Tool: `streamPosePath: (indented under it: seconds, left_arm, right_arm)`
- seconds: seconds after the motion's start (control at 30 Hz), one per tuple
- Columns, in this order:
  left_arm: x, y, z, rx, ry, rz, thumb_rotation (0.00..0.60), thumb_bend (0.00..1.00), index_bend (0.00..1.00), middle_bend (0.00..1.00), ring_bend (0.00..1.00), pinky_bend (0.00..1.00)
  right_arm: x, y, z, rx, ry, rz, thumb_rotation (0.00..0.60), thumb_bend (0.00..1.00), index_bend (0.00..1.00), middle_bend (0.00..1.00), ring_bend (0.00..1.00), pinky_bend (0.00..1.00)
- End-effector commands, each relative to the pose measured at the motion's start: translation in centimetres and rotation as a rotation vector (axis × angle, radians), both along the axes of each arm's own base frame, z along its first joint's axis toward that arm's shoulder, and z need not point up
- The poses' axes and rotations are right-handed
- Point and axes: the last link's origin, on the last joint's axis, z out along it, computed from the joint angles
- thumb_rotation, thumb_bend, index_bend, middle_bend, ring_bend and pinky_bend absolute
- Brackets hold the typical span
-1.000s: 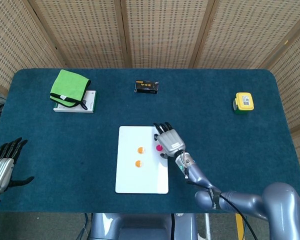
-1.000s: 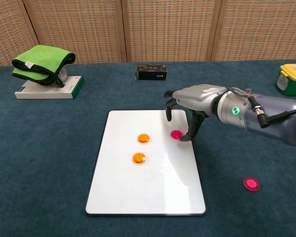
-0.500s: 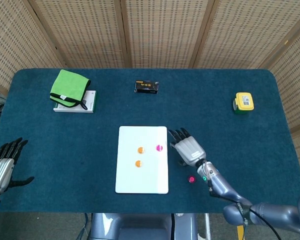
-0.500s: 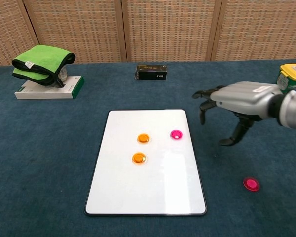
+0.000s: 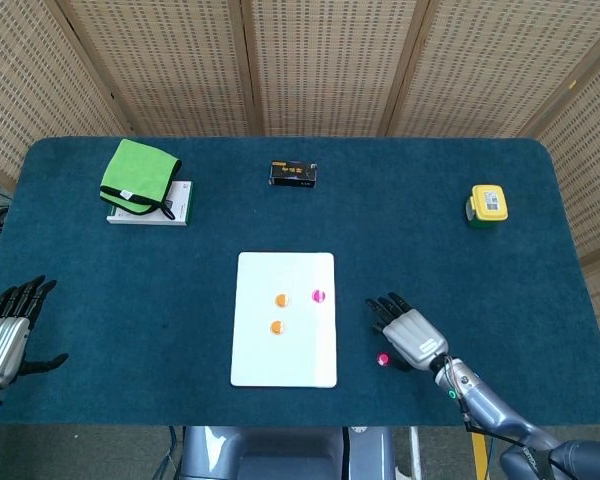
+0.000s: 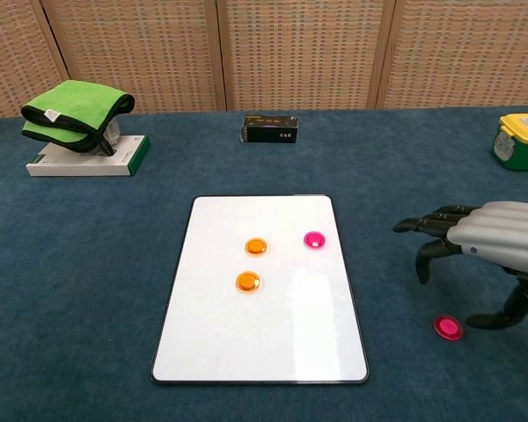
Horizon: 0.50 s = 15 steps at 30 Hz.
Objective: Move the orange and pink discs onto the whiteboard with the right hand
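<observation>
At the far left edge of my head view the left robot hand (image 5: 2, 335) is held well above the worktop (image 5: 130, 290), fingers spread wide and holding nothing. Toward eleven o'clock a green cloth (image 6: 75, 112) lies on a white book (image 6: 88, 160). At twelve o'clock sits a small black box (image 6: 269, 129). In the centre lies the whiteboard (image 6: 273, 334), carrying two orange discs (image 6: 256, 246) (image 6: 247, 282) and, just to their right, a pink disc (image 6: 314, 239). Off the board, at about four o'clock, a second pink disc (image 6: 448, 328) lies on the cloth. The right robot hand (image 6: 493, 239) hovers over it, fingers spread and empty; the thumb looks near the disc, though I cannot tell whether it touches. A yellow-lidded green container (image 6: 521, 141) stands at two o'clock.
</observation>
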Motion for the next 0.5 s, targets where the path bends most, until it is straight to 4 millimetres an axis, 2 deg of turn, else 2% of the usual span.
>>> streamPosePath:
  seconds: [0.03, 0.5]
  left_arm:
    - [0.0, 0.0, -0.01, 0.0, 0.001, 0.002, 0.6, 0.0, 0.0, 0.0, 0.0, 0.0]
    - [0.0, 0.02, 0.04, 0.002, -0.005, 0.007, 0.6, 0.0, 0.0, 0.0, 0.0, 0.0]
  right_arm:
    - [-1.02, 0.69, -0.26, 0.013, 0.009, 0.02, 0.6, 0.31, 0.32, 0.0, 0.0, 0.0]
    - [-1.93, 1.25, -0.66, 0.028, -0.019, -0.012, 0.6, 0.31, 0.32, 0.0, 0.0, 0.0]
